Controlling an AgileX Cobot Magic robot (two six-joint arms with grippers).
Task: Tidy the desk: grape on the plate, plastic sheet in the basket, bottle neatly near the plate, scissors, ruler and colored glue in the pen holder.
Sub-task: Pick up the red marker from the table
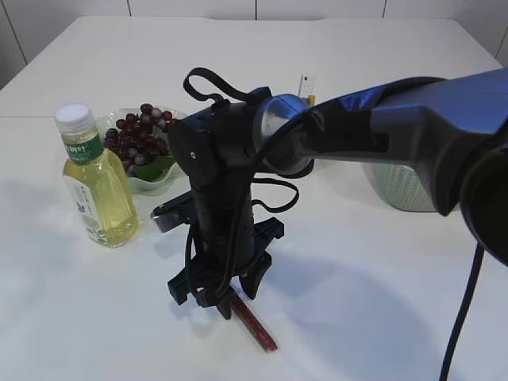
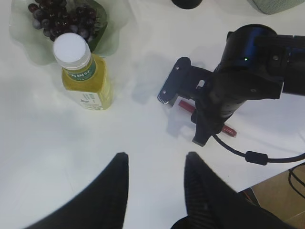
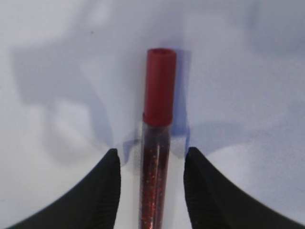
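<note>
The colored glue [image 3: 157, 119], a clear tube of red glitter with a red cap, lies flat on the white table [image 1: 381, 302]. My right gripper [image 3: 151, 155] points down over it, open, one finger on each side and a gap to both. From outside, the tube [image 1: 255, 325] sticks out under that gripper [image 1: 226, 298]. My left gripper [image 2: 156, 160] hangs open over bare table, holding nothing. The bottle [image 1: 97, 186] of yellow drink stands upright beside the plate [image 1: 155, 186], which holds the grape bunch [image 1: 141, 136]. Scissors and plastic sheet are out of view.
The right arm [image 1: 397, 119] crosses the middle and hides most of the back. A green woven basket [image 1: 401, 190] stands behind it at the right. A dark round holder [image 2: 187, 4] shows at the top edge. A pale strip [image 1: 306, 86] rises behind the arm.
</note>
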